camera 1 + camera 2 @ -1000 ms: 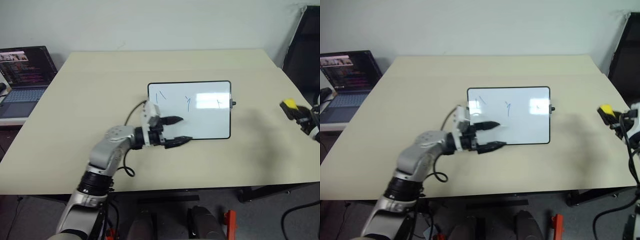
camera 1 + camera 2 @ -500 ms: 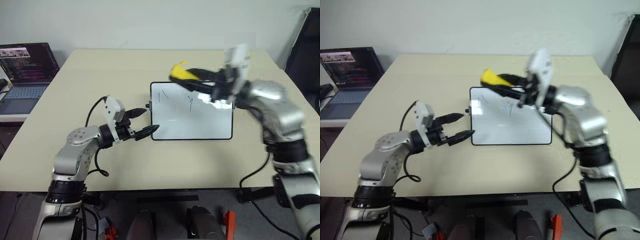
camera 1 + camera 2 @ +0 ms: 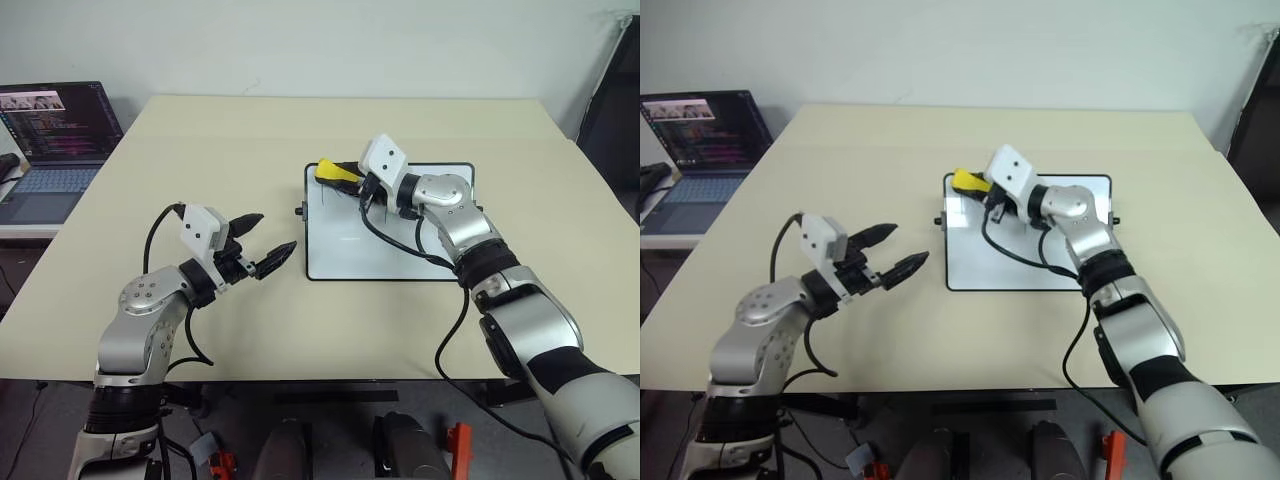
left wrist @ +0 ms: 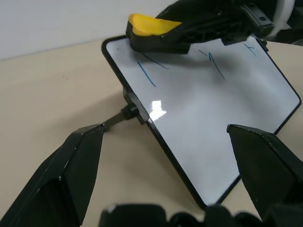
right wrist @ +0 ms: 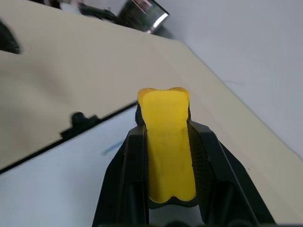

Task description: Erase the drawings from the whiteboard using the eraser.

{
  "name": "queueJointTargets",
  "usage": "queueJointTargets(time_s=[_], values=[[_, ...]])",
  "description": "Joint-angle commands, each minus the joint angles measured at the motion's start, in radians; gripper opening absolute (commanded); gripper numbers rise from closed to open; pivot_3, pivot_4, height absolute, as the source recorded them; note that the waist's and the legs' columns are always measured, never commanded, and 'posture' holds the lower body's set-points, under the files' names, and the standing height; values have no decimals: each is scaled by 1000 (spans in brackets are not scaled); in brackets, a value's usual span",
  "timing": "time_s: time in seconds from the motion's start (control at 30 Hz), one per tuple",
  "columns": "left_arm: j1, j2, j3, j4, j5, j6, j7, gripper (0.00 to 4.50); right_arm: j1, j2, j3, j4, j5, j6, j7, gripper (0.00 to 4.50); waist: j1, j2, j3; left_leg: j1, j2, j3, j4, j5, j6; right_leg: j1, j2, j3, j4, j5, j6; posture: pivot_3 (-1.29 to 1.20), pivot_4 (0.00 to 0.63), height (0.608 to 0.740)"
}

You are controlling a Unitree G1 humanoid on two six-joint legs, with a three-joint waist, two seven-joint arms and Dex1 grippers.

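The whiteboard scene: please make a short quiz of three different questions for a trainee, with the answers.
1. True or false: the left gripper holds the eraser.
2. Which corner of the whiteboard is the eraser over, seen from the head camera? A) far left B) near right C) far right
3. Fill in: the drawings are made in ____ pen.

Key: 1. False; the right gripper holds it, and the left one is open and empty, beside the board. 2. A. 3. Blue.
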Motion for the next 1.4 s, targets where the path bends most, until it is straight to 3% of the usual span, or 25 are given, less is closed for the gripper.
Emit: queueJointTargets(time_s=[0.03,0.3,0.53,0.97,1.23,1.4], values=[[-6,4,3,-59,-24,1,-7,4500,-70,7,-30,68,-39,-72,-52,856,-3,0,0,0,0,0,0,0,0,0,0,0,0,0,0,0,150,740],[2,6,-2,-83,-40,27,-12,4500,-86,38,-31,177,-98,-110,-66,856,-13,0,0,1,0,0,0,0,0,0,0,0,2,0,0,0,150,740],[-2,11,-3,-80,-43,26,-13,4500,-14,100,-15,223,-142,-98,-48,854,-20,0,0,3,0,0,0,0,0,2,0,0,3,0,0,0,150,740],[-10,14,-13,-77,-47,30,-32,4500,91,147,-27,206,-138,-78,8,834,-23,0,-1,22,1,0,0,2,2,19,3,2,3,-2,2,0,150,740],[-31,12,-28,-63,-43,29,-46,4500,48,107,-70,218,-139,-102,-166,832,-20,0,-1,26,2,-1,0,1,2,23,3,1,3,-6,-4,0,150,740],[-48,17,-30,-54,-41,29,-55,4500,-1,28,-92,232,-151,-56,-263,830,-9,0,-1,25,1,-2,0,2,2,23,3,1,2,-6,-4,0,150,740]])
